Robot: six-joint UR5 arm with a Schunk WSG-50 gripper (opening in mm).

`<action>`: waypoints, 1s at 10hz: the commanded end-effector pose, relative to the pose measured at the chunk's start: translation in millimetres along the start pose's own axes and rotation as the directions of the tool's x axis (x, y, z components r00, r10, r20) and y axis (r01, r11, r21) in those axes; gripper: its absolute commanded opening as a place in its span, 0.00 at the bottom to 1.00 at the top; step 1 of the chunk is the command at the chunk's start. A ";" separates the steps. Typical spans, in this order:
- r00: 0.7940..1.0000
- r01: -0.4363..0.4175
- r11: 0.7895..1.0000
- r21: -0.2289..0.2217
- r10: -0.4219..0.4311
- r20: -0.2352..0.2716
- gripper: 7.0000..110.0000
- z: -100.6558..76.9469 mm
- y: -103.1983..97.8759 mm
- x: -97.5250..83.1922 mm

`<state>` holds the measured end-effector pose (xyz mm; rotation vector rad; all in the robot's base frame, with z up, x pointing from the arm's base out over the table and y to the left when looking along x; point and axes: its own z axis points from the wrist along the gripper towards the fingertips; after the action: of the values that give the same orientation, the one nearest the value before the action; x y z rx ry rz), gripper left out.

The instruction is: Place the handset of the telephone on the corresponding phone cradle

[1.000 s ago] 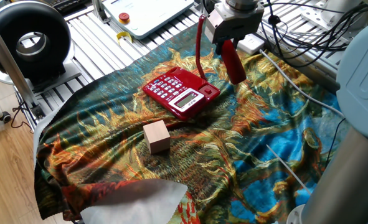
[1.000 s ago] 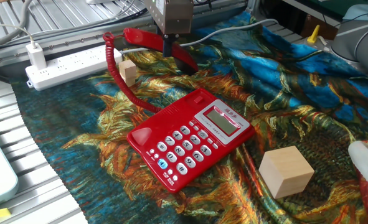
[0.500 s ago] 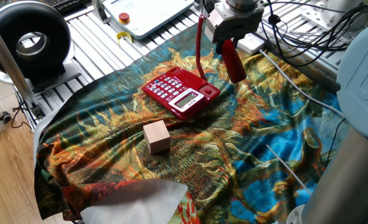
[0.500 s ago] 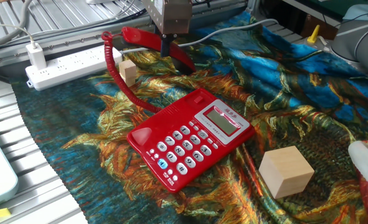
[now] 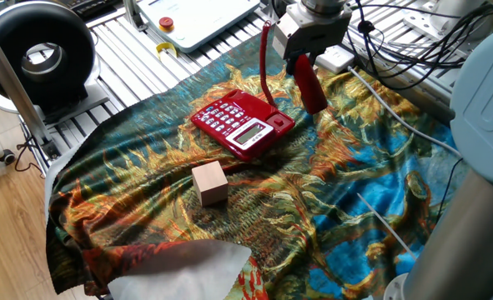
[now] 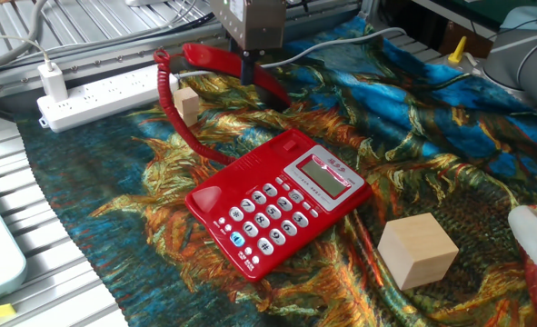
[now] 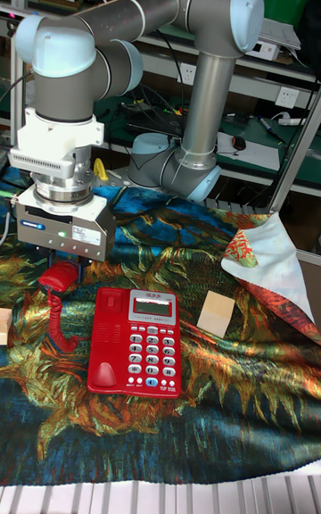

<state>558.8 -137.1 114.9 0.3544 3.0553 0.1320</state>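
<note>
The glossy red plastic handset (image 6: 221,62), a long curved receiver with rounded ends, hangs in the air beyond the far side of the red plastic desk telephone (image 6: 277,202), clear of it and tilted so that one end dips toward the cloth. In the tall fixed view only its rounded end (image 7: 59,278) shows, just to the left of the telephone's top corner. The pincer (image 6: 247,67) is clamped onto the handset near its middle, with the grey tool body directly above. A coiled red cord (image 6: 175,113) runs from the handset's upper end down to the telephone's far edge.

The telephone lies flat on the worktop with its white and grey keypad and small grey display facing up. The phone cradle (image 7: 106,338), the bare recessed red strip along the telephone's left edge in the tall fixed view, holds nothing.

A tan wooden cube (image 6: 417,250) stands on the cloth near the telephone's display end, apart from it. A smaller pale wooden block (image 6: 187,104) sits beyond the telephone, close to the cord. The patterned blue, green and orange cloth (image 6: 450,154) spreads under the telephone and covers the worktop. A white power strip (image 6: 95,95) lies off the cloth's edge, well beyond the telephone.
</note>
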 end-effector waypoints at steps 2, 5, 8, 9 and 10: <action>1.000 0.010 1.000 -0.009 -0.010 0.001 0.00 -1.4 1.4 -0.4; 1.000 0.019 1.000 -0.001 -0.019 0.001 0.00 -1.2 -0.5 -0.6; 1.000 0.026 1.000 0.001 -0.026 0.003 0.00 -4.7 3.5 -4.7; 1.000 0.024 1.000 0.001 -0.024 0.000 0.00 -7.2 8.6 -7.5; 1.000 0.022 1.000 -0.004 -0.022 -0.003 0.00 -9.3 14.3 -10.2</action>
<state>563.8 -134.4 119.5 0.3141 3.0634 0.1166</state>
